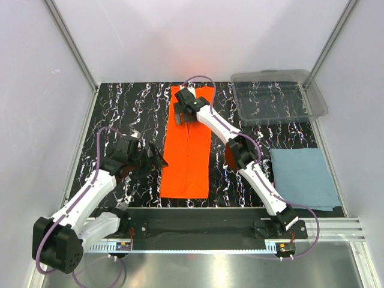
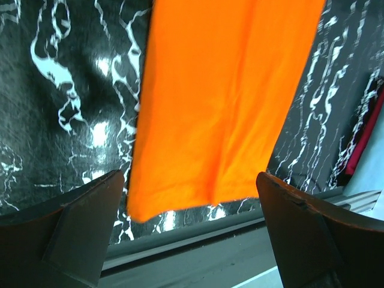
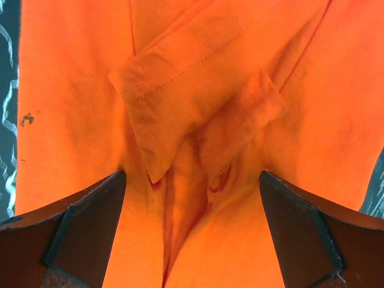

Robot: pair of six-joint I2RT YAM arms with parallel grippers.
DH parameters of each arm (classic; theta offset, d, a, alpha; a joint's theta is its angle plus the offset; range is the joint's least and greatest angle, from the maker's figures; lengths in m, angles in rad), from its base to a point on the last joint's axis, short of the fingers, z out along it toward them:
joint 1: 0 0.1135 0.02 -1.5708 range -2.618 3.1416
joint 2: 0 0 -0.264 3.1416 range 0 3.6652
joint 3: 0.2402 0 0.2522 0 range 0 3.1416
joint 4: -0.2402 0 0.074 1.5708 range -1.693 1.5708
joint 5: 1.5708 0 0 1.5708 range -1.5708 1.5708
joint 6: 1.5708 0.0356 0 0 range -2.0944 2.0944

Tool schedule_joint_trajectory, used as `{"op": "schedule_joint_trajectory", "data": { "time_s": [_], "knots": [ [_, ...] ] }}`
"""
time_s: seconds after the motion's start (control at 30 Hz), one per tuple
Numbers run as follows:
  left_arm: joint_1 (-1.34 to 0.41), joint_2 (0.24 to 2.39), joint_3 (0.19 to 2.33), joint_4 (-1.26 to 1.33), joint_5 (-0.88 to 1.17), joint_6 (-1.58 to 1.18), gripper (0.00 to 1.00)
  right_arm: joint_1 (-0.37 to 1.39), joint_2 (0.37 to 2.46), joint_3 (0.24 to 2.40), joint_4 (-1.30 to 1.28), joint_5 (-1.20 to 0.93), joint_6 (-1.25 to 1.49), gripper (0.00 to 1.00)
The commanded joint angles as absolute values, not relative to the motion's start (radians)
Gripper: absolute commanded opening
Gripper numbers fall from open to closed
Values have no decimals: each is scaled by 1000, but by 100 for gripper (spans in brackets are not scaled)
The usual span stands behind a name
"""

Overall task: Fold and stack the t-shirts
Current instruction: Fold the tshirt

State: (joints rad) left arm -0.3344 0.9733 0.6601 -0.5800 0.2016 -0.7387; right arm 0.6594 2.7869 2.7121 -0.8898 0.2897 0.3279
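Starting at your near edge of the desk (image 1: 126, 114): the blue-grey t-shirt (image 1: 303, 178) is sitting at the near right corner, folded into a flat, roughly square shape. Its near hem lies right along the desk's near edge, and neither arm is touching it.

A bit further in, your left pincer (image 1: 157, 157) is just off the left side of the orange t-shirt (image 1: 187, 150), down by the near half of it. In the left wrist view the two fingers (image 2: 78, 234) are spread wide apart with nothing between them, and the near left corner of the orange t-shirt (image 2: 222, 102) shows in the gap below. The tips touch neither the cloth nor the desk.

The orange t-shirt itself is a long narrow strip down the middle of the desk, running from close to the near edge almost to the far edge, and lying pretty flat.

Your right pincer (image 1: 183, 108) is reached out over the far end of that strip. Its fingers (image 3: 84, 228) are also wide apart and holding nothing. Under it the orange t-shirt (image 3: 72, 120) has both sleeves tucked inward, overlapping along the middle with some wrinkles.

The clear plastic bin (image 1: 318, 102) is at the far right corner, well apart from both shirts
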Motion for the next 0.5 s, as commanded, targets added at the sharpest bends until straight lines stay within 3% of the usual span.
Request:
{"op": "schedule_joint_trajectory", "data": {
  "time_s": [0.0, 0.17, 0.33, 0.47],
  "knots": [
    [-328, 991, 635, -539, 258, -749, 99, 607, 2882, 2772, -897, 270, 152, 100],
    [-328, 1046, 583, -499, 343, -742, 97, 592, 2810, 2758, -830, 285, 46, 100],
    [-311, 1094, 586, -482, 419, -718, 90, 594, 2590, 2680, -866, 249, 81, 100],
    [-287, 1138, 606, -488, 477, -692, 86, 595, 2354, 2482, -877, 10, 161, 100]
  ]
}}
